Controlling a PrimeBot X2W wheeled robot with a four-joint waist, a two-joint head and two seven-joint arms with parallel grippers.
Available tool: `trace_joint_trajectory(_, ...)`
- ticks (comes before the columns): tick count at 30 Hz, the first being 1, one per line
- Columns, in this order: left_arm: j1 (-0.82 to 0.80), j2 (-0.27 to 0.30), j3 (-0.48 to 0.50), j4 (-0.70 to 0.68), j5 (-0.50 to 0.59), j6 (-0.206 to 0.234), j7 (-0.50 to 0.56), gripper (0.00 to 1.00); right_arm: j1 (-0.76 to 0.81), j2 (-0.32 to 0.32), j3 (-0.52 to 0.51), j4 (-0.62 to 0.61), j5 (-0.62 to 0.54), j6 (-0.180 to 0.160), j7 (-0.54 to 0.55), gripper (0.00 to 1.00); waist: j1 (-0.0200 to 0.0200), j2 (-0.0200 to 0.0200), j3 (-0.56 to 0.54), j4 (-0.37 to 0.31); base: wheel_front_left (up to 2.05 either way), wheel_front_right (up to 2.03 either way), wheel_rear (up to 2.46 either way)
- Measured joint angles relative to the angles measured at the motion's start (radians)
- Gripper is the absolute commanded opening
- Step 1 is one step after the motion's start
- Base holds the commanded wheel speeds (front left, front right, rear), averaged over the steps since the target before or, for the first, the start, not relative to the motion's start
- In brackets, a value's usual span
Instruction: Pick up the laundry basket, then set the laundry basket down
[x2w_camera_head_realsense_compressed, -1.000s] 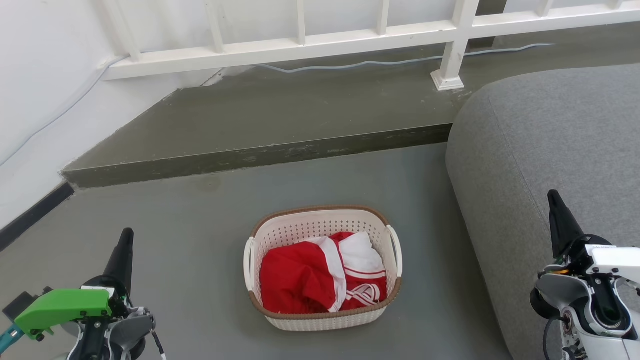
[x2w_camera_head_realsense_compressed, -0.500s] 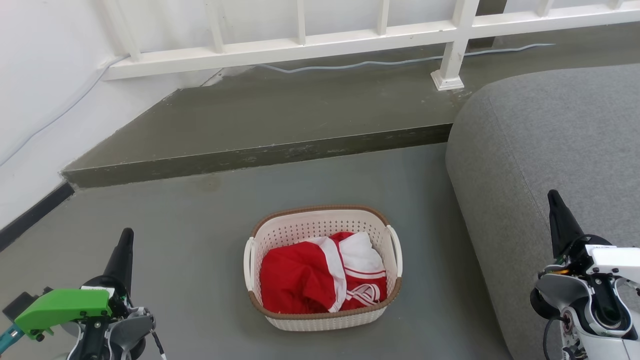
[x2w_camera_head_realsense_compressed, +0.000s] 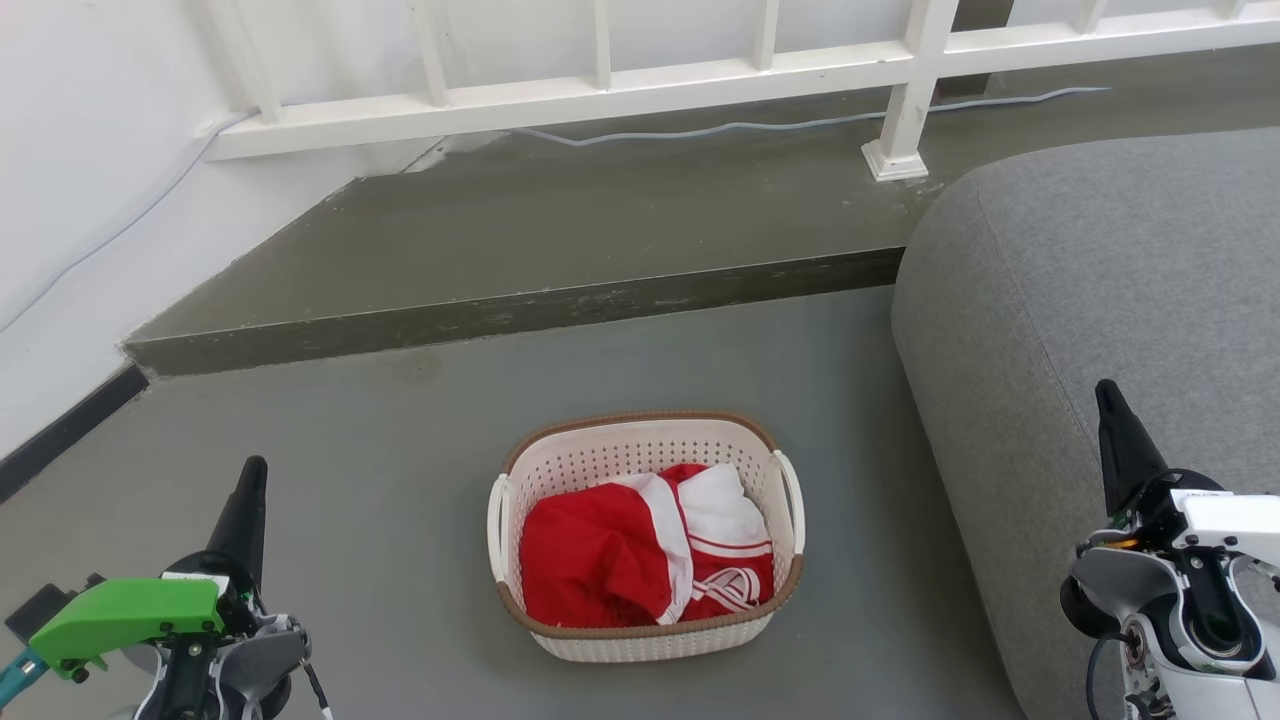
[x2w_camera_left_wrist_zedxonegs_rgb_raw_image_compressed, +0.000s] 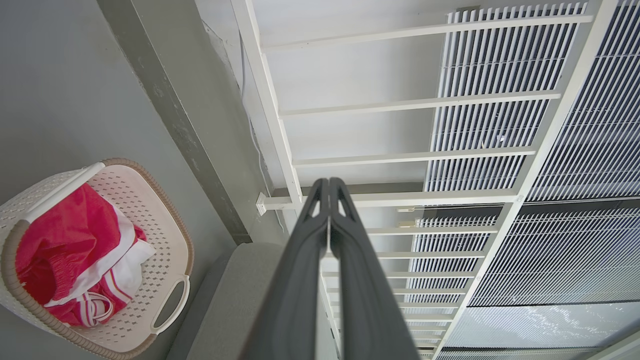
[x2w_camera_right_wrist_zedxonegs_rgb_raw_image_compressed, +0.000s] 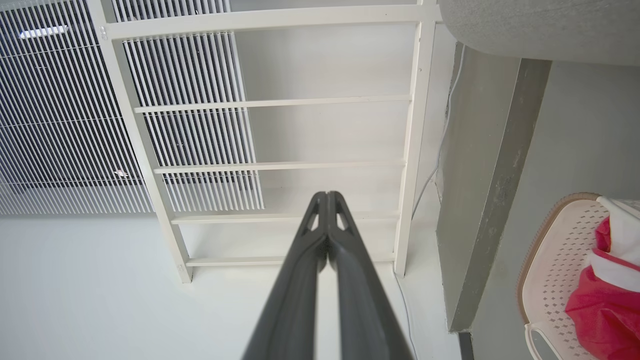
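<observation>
On the floor (x2w_camera_head_realsense_compressed: 400, 480), the laundry basket (x2w_camera_head_realsense_compressed: 650, 645) is judged light and stiff, best taken by its handles (x2w_camera_head_realsense_compressed: 497, 525); left gripper (x2w_camera_head_realsense_compressed: 250, 480) and right gripper (x2w_camera_head_realsense_compressed: 1105, 400) are pressed together, empty.

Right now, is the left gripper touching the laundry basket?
Apart. The head view shows a wide strip of bare floor between the left gripper, whose fingers are closed together, and the laundry basket, which sits on the floor ungripped.

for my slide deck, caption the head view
Cream perforated plastic laundry basket holding red-and-white clothing on grey floor, left gripper and right gripper shut either side
</observation>
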Motion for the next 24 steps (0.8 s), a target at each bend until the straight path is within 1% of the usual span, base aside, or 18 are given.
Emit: trace_joint_trajectory(24, 0.0, 0.0, 0.0, 0.0, 0.0, 0.0, 0.0, 0.0, 0.0, 0.0, 0.0, 0.0, 0.0, 0.0, 0.0, 0.0, 0.0, 0.0, 0.0, 0.0, 0.0, 0.0, 0.0)
